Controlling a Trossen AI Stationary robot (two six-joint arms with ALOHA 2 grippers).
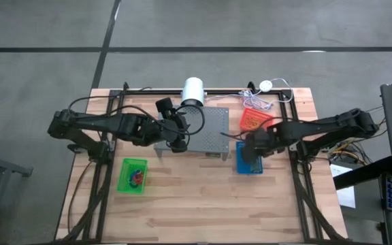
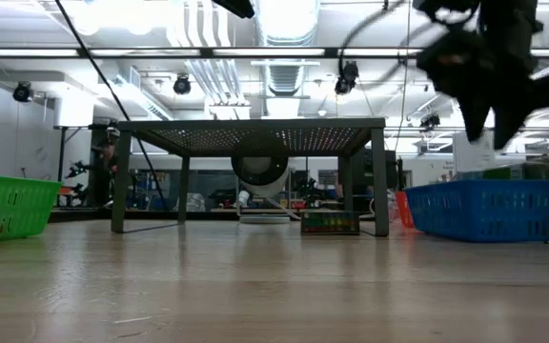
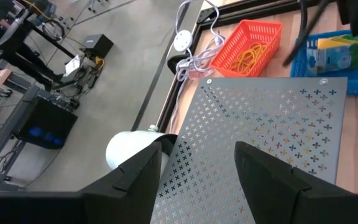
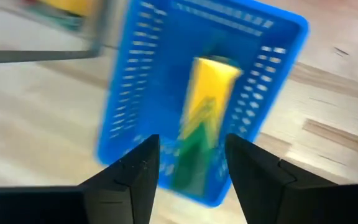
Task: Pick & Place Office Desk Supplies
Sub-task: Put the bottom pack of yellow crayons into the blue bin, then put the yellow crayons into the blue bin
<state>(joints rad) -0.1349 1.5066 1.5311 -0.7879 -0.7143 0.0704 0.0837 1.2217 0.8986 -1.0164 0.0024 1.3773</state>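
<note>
The right gripper [image 4: 188, 165], fingers apart and empty, hung directly above the crayon box [image 4: 204, 118], lying lengthwise in the blue basket [image 4: 278, 81] at the worktop's three o'clock.

The right gripper [image 4: 188, 171] hangs over a blue mesh basket [image 4: 135, 93], its 2 dark fingers [image 4: 126, 180] parted with a clear gap between them and nothing gripped. Through that gap shows the green-and-yellow crayon box [image 4: 207, 106], lying lengthwise inside the basket, its yellow end farther from the fingers and its green end nearer. The box is apart from both fingers. The basket sits on a light wooden tabletop [image 4: 36, 118]. Beyond the basket's far corner, a blurred yellow-and-green thing [image 4: 67, 11] and a dark thin bar [image 4: 36, 56] show, too smeared to identify.
</note>
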